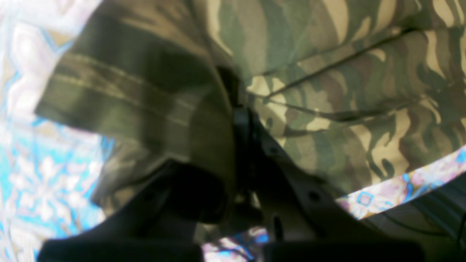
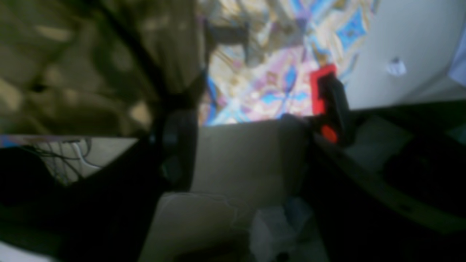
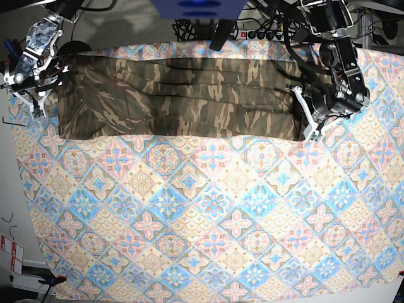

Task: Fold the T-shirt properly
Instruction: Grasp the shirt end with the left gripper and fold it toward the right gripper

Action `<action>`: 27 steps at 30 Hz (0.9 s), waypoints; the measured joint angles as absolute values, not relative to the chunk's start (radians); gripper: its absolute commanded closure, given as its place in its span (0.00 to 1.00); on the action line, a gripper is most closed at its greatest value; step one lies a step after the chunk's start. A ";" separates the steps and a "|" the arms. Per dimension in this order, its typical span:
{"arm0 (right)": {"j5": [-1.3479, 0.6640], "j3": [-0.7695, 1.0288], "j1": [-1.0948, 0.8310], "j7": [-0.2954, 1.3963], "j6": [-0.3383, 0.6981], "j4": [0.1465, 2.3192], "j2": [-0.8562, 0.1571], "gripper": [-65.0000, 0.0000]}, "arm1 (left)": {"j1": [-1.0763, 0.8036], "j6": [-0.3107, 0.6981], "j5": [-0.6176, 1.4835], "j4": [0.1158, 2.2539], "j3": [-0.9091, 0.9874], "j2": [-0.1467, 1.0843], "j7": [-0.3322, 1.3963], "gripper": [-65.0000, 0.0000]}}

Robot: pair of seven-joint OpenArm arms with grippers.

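- Left end effector (image 1: 242,120) clamped together on a pinch of the camouflage cloth T-shirt (image 3: 177,98) in olive green, brown and tan; seen in the base view (image 3: 307,113) at the shirt's right-hand end, holding it up off the table.
- In the left wrist view, dark fingers (image 1: 251,145) closed, with a hemmed, stitched edge of the shirt (image 1: 127,94) hanging in folds over and around them.
- Right end effector (image 3: 35,85) at the opposite, left-hand end of the shirt in the base view, by the cloth's edge.
- In the right wrist view, its two dark fingers (image 2: 178,145) stood apart with a wide gap between; blurred camouflage cloth (image 2: 91,65) lay against the left one, but whether gripped or only touched could not be told.
- A red-and-black part (image 2: 324,105) showed beside the other finger in that blurred view.
- Shirt spread as a long, wide band across the far part of the desk, lengthwise from left to right, its lower edge nearly straight; creases ran along its length.
- Beneath it, a patterned tablecloth (image 3: 214,214) of blue, pink and cream tiles covered the desk, with the whole near half bare of cloth.
- Black cables and a power strip (image 3: 259,33) lay beyond the desk's far edge, behind the shirt.
- Pale floor (image 2: 400,43) visible past the tablecloth's edge in the right wrist view.
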State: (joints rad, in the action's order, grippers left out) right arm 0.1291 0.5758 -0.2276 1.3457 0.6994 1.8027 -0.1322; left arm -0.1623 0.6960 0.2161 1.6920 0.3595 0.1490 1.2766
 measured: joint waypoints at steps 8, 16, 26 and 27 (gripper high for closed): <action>0.133 0.571 -0.227 1.343 0.699 1.803 -0.101 0.45 | -0.148 0.696 0.213 1.866 0.210 0.084 1.397 1.00; 0.130 0.570 -0.228 1.343 0.699 1.801 -0.094 0.45 | -0.070 0.696 0.209 1.862 -0.126 0.017 1.417 1.00; 0.129 0.575 -0.226 1.339 0.699 1.801 -0.091 0.45 | 0.054 0.696 0.214 1.577 -0.367 -0.073 1.330 1.00; 0.125 0.575 -0.227 1.339 0.699 1.801 -0.091 0.45 | 0.064 0.696 0.216 1.547 -0.382 -0.084 1.312 1.00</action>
